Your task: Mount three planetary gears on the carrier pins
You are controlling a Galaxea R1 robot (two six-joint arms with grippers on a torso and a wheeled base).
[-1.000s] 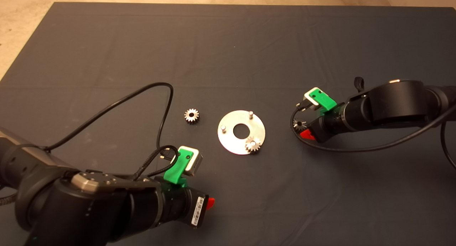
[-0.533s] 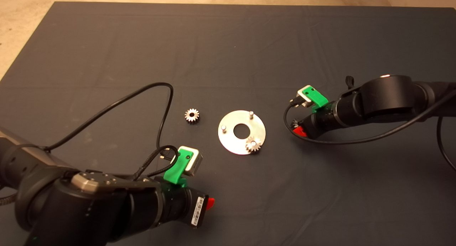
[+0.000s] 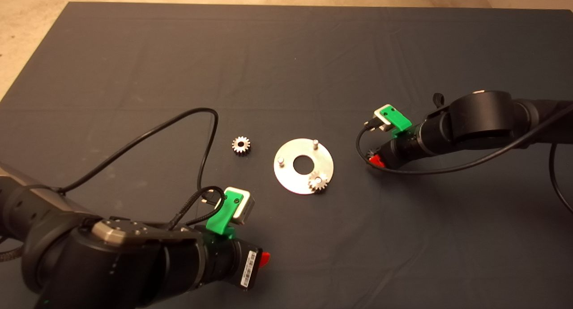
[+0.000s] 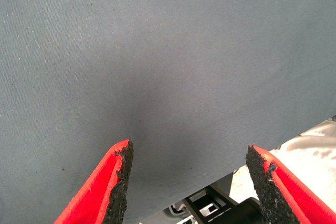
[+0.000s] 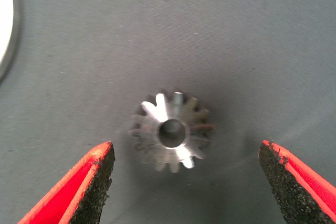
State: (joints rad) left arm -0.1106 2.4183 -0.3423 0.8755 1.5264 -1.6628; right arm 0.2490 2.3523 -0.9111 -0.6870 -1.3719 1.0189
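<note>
The right tool [image 5: 184, 182] is poised low over a loose gear [image 5: 172, 129] lying flat on the bench [image 3: 286, 53], at about 3 o'clock from the carrier disc [image 3: 288, 178]. In the right wrist view that gear is seen centred between the two red fingers [image 5: 86, 182], which are spread wide and touch nothing; its bore axis stands upright, so the coming grip is judged to need only a straight descent and a closing across the teeth.

On the disc, one gear [image 3: 318, 182] is already seated on the pin at 5 o'clock, while two pins [image 3: 315, 143] at 1 and 9 o'clock are bare. A third gear [image 3: 241, 145] lies flat on the bench at 9 o'clock from the disc, nearer the left arm.

The left tool [image 4: 184, 187] is parked at 7 o'clock from the disc, spread apart and empty.

A barcode label [image 3: 247, 268] is seen on the left wrist; no writing can be read.
</note>
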